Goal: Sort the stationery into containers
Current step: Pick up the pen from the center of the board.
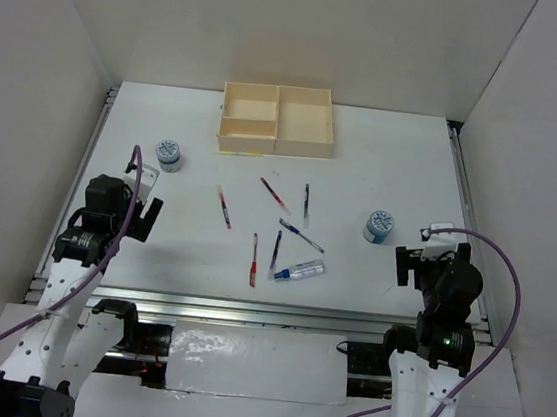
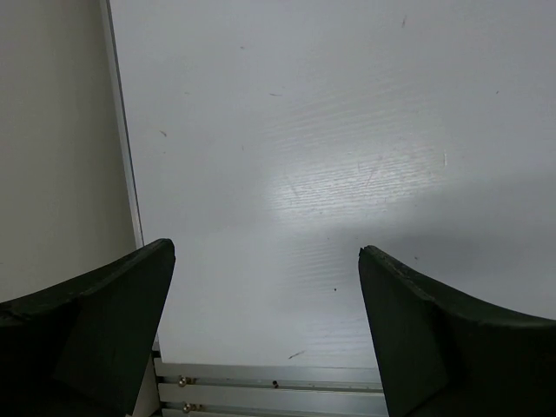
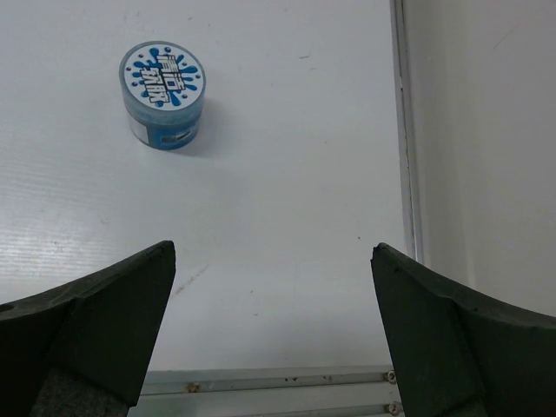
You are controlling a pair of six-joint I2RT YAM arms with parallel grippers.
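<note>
The cream-yellow box (image 1: 301, 141) with its compartments stands at the back middle of the table. Several red and blue pens (image 1: 223, 206) lie scattered in the middle, with a short clear tube with a blue end (image 1: 302, 270) near the front. One blue-and-white cylinder (image 1: 168, 156) stands at the left, another (image 1: 378, 226) at the right, also in the right wrist view (image 3: 162, 95). My left gripper (image 1: 142, 215) is open and empty over bare table (image 2: 265, 256). My right gripper (image 1: 408, 269) is open and empty (image 3: 271, 256), near the right cylinder.
White walls close in the table on the left, back and right. A metal rail (image 1: 286, 315) runs along the near edge, and side rails run along the left (image 2: 126, 165) and right (image 3: 404, 130) edges.
</note>
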